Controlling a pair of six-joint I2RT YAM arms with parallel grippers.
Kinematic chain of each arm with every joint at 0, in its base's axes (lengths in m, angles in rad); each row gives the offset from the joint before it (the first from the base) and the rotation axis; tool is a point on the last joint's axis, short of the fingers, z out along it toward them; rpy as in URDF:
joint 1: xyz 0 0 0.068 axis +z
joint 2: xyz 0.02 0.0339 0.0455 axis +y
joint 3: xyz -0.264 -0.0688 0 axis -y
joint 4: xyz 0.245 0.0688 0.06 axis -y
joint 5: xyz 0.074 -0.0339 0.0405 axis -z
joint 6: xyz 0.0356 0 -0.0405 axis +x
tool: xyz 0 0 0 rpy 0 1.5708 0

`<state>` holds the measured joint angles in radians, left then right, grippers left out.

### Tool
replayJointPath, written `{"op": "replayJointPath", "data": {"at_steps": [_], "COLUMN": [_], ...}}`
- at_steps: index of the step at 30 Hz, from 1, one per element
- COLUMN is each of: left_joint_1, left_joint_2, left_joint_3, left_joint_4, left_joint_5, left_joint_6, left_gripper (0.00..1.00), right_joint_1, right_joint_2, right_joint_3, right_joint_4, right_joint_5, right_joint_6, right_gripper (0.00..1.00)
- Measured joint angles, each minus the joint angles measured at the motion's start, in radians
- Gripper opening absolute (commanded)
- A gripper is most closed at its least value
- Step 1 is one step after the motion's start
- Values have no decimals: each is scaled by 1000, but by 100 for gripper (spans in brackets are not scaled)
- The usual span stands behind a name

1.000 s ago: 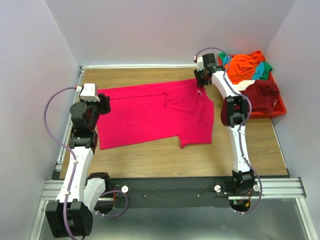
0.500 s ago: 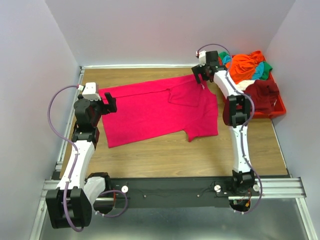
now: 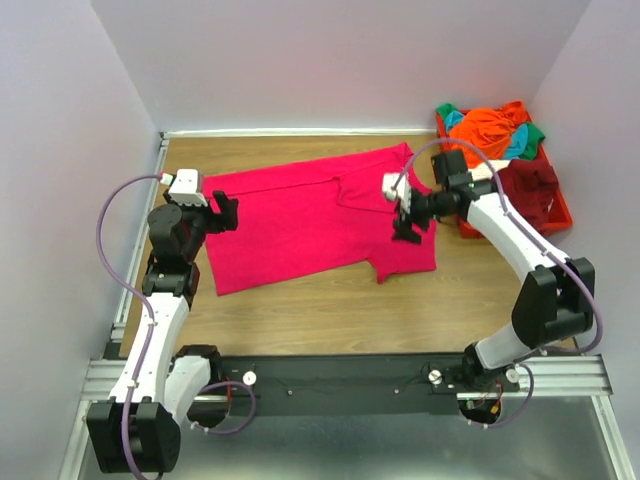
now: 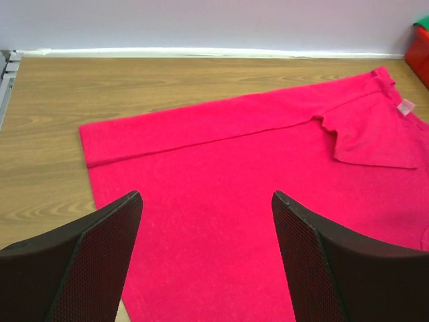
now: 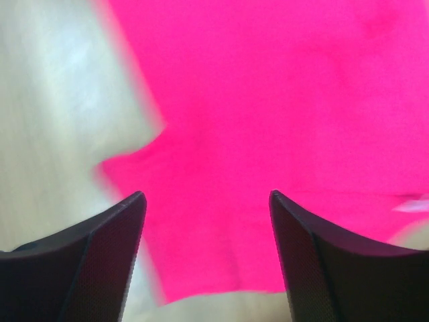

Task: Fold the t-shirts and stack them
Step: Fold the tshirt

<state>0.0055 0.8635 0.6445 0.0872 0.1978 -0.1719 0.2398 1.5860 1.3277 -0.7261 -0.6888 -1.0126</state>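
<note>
Right arm [image 3: 520, 240] swung back from far collar; right pincer [image 3: 406, 226] now over near sleeve of magenta t-shirt [image 3: 300, 215], spread, empty. Left pincer [image 3: 226, 210] spread, empty, just beside hem. Shirt lies on bench [image 3: 330, 300], long axis left-right; sleeve nearer right arm.

Plain magenta cloth t-shirt [image 3: 300, 225] on a brown wood-grain tabletop [image 3: 330, 310]
The shirt is one solid pink-red, with a small pale label [image 4: 405, 106]. At upper right of the overhead view, a red plastic bin [image 3: 558, 216] holds an orange cloth shirt [image 3: 490, 132], teal cloth [image 3: 456, 118], green cloth [image 3: 536, 131] and a dark maroon cloth shirt [image 3: 525, 185]. The black robot fingers [image 4: 87, 268] carry a fine mesh pattern.
</note>
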Motion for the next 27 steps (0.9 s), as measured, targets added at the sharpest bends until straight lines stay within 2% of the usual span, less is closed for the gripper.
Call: {"op": "replayJointPath", "data": {"at_steps": [4, 8, 14, 19, 22, 24, 25, 27], "left_joint_1": [-28, -34, -35, -40, -40, -40, -40, -40], "left_joint_2": [3, 10, 11, 11, 11, 11, 11, 10], "left_joint_3": [0, 0, 0, 0, 0, 0, 0, 0], "left_joint_4": [-1, -2, -1, -1, -1, 0, -1, -1], "left_joint_5": [-1, 0, 0, 1, 1, 0, 1, 1], "left_joint_6": [0, 0, 0, 0, 0, 0, 0, 1], "left_gripper": [85, 85, 85, 85, 85, 85, 85, 85], "right_joint_1": [18, 14, 14, 14, 14, 14, 14, 17], "right_joint_2": [-75, -131, -117, -54, -39, -36, -35, -35], "right_joint_3": [-275, -430, -485, -487, -486, -485, -483, -476], "right_joint_4": [-51, -22, 79, 153, 170, 183, 185, 187], "right_joint_5": [69, 174, 302, 344, 349, 355, 356, 357], "right_joint_6": [-79, -85, -60, -31, -13, -1, 5, 19], "right_gripper": [69, 68, 61, 51, 42, 25, 10, 2]}}
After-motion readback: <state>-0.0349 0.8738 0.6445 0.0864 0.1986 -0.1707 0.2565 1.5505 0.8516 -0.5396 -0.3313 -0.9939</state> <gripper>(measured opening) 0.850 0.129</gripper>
